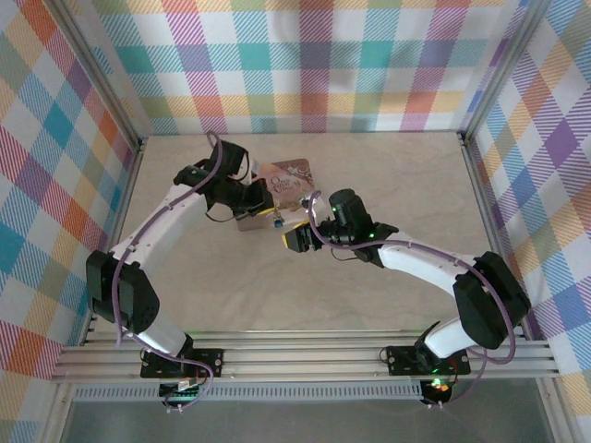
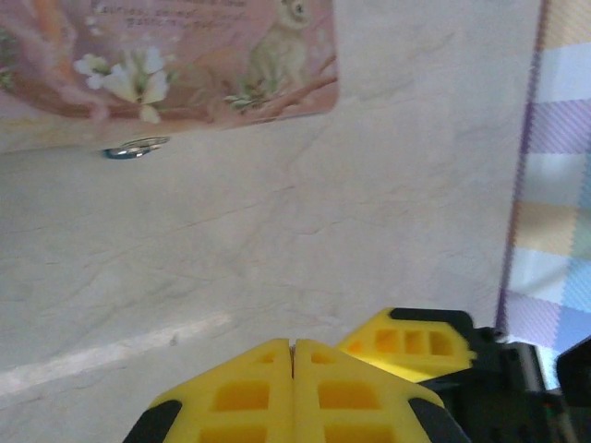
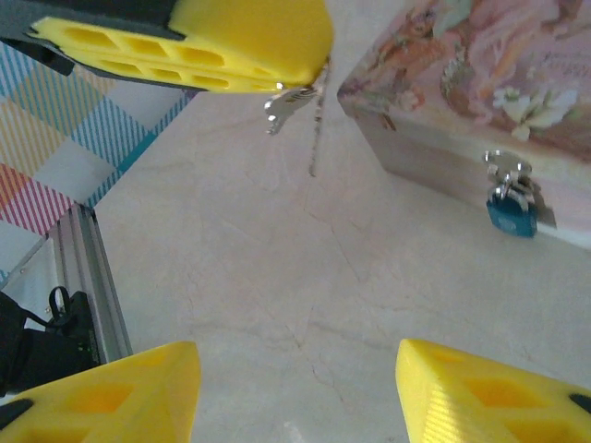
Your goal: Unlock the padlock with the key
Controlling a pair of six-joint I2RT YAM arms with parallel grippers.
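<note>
The small blue padlock [image 3: 511, 213] hangs by its pale shackle from the hasp on the front of the pink printed box [image 3: 480, 74]. In the left wrist view the padlock [image 2: 135, 148] shows as a small ring at the box's lower edge. My left gripper [image 2: 293, 369] is shut on the key [image 3: 289, 101], whose thin metal blade sticks out past the yellow pad [image 3: 212, 41], left of the box corner. My right gripper [image 3: 295, 369] stands open over bare table, nothing between its fingers, just in front of the box [image 1: 282, 180] and close beside the left gripper [image 1: 271, 215].
The pale marble-patterned table [image 1: 305, 277] is walled by checked panels [image 1: 55, 185] on three sides. An aluminium rail [image 3: 92, 277] runs along the table's side. One yellow finger [image 2: 416, 343] of the right gripper sits close to the left fingertips.
</note>
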